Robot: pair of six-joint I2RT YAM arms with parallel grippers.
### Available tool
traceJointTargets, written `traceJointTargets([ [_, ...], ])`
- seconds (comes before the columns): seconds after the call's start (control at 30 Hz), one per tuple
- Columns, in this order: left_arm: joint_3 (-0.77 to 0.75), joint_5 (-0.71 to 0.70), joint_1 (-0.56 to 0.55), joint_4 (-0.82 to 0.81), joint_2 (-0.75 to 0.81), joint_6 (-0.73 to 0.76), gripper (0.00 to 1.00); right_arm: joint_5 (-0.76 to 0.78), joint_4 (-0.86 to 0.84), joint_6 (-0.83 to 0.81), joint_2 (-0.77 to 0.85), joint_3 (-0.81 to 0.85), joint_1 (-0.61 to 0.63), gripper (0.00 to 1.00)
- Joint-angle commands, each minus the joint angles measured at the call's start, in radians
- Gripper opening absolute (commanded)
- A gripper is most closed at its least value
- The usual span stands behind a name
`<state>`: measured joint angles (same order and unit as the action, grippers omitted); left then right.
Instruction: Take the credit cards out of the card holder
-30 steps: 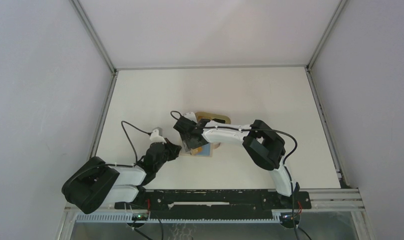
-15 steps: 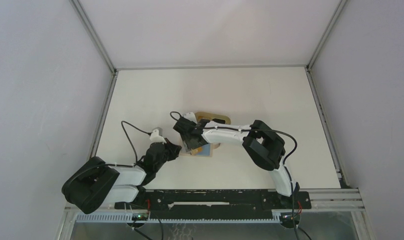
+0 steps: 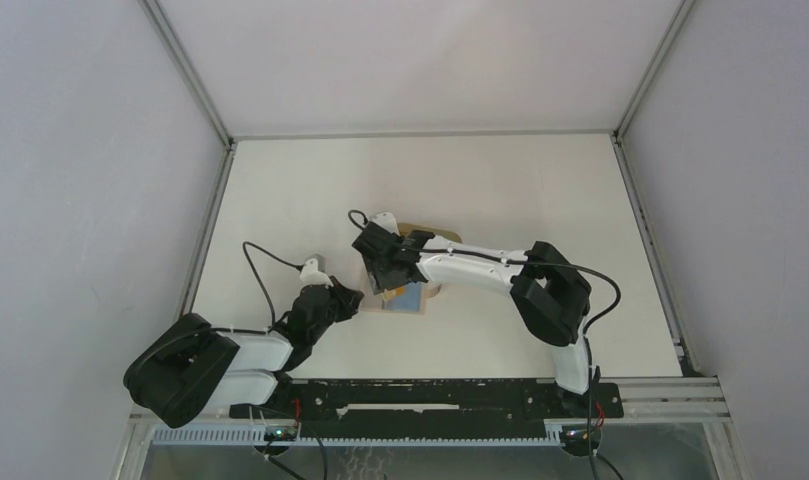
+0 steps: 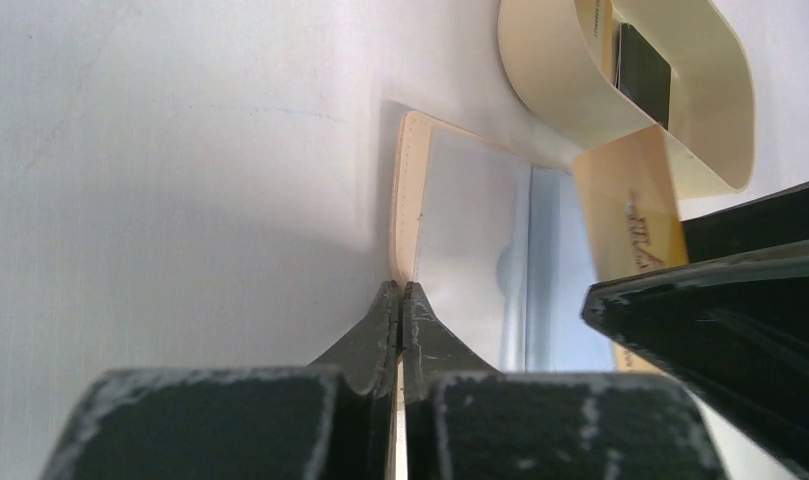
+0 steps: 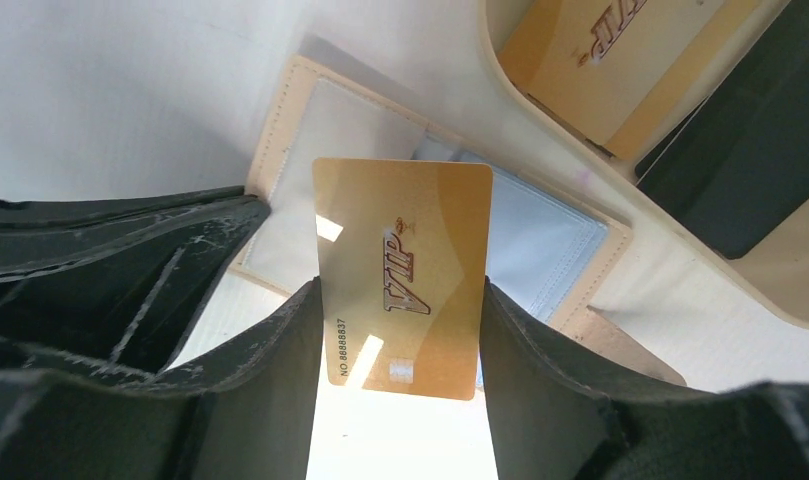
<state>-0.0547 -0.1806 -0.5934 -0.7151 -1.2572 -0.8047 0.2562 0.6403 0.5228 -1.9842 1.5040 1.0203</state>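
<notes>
The tan card holder [image 3: 407,301] lies open on the table, its pale blue lining [image 5: 540,235] showing. My left gripper [image 3: 354,298] is shut on the holder's left edge [image 4: 408,200] and pins it. My right gripper [image 3: 388,281] is shut on a gold VIP card [image 5: 405,275], held by its two long edges just above the open holder [image 5: 345,130]. That card also shows in the left wrist view [image 4: 635,215]. A second gold card [image 5: 600,60] and a black card [image 5: 740,160] lie in the oval tan tray [image 5: 670,250].
The oval tray [image 3: 435,239] stands just behind the holder, touching its far edge, and also shows in the left wrist view [image 4: 580,110]. My right arm reaches across from the right. White walls enclose the table on three sides.
My right gripper has risen and shifted slightly toward the tray with the gold card; its elbow has swung right. My left gripper has not moved.
</notes>
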Motion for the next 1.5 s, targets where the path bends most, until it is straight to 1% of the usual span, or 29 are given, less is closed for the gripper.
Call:
traceJointTargets([
  [0.0, 0.009, 0.000, -0.004, 0.163, -0.034, 0.019, 0.00, 0.006, -0.011, 0.007, 0.082, 0.007, -0.005, 0.58],
  [0.23, 0.011, 0.002, -0.004, 0.155, -0.039, 0.018, 0.00, 0.019, -0.007, 0.022, 0.108, 0.010, -0.019, 0.58],
  [0.33, 0.015, 0.000, -0.004, 0.155, -0.032, 0.017, 0.00, 0.029, 0.001, 0.047, 0.107, 0.017, -0.046, 0.58],
  [0.47, 0.016, -0.001, -0.003, 0.152, -0.030, 0.016, 0.00, 0.033, 0.035, 0.120, 0.088, 0.061, -0.106, 0.60],
  [0.67, 0.021, -0.001, -0.004, 0.145, -0.029, 0.016, 0.00, -0.052, 0.062, 0.223, 0.029, 0.137, -0.203, 0.59],
  [0.77, 0.025, -0.003, -0.004, 0.141, -0.024, 0.013, 0.00, -0.074, 0.082, 0.252, -0.011, 0.185, -0.231, 0.59],
  [0.87, 0.035, -0.007, -0.005, 0.135, -0.016, 0.010, 0.00, -0.133, 0.093, 0.296, -0.057, 0.221, -0.261, 0.58],
  [1.07, 0.047, -0.010, -0.004, 0.118, -0.013, 0.008, 0.00, -0.182, 0.094, 0.361, -0.117, 0.263, -0.279, 0.57],
  [1.27, 0.049, -0.008, -0.002, 0.102, -0.008, 0.012, 0.00, -0.175, 0.104, 0.391, -0.148, 0.284, -0.287, 0.57],
  [1.47, 0.090, -0.001, 0.010, 0.096, 0.011, 0.017, 0.00, -0.175, 0.090, 0.406, -0.175, 0.282, -0.303, 0.57],
])
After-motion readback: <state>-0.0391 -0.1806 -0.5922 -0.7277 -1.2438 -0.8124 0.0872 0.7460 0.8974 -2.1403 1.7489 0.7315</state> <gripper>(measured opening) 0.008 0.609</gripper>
